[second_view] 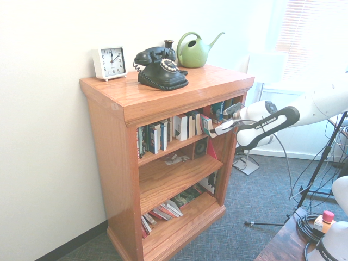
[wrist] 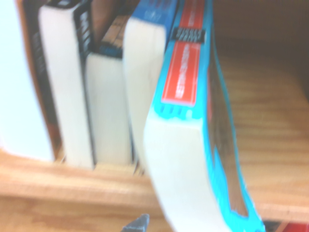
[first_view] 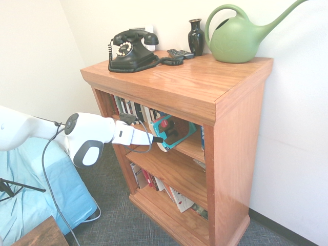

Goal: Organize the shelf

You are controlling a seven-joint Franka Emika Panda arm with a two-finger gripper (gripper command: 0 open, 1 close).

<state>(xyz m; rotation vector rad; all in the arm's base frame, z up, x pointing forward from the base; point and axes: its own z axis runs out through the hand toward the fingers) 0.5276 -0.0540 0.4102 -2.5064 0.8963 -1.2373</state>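
The shelf is a reddish-brown bookcase with three tiers. On its top tier a row of books stands upright. At the row's open end a teal-edged book with a red spine label leans against its neighbours, its lower corner past the board's front edge. My gripper reaches into this tier right at the teal book. The exterior views do not show whether it grips the book.
On the shelf's top stand a black dial telephone, a dark vase, a green watering can, a remote and a white clock. Books lean in a row on the bottom tier. A blue-covered object sits beside the arm.
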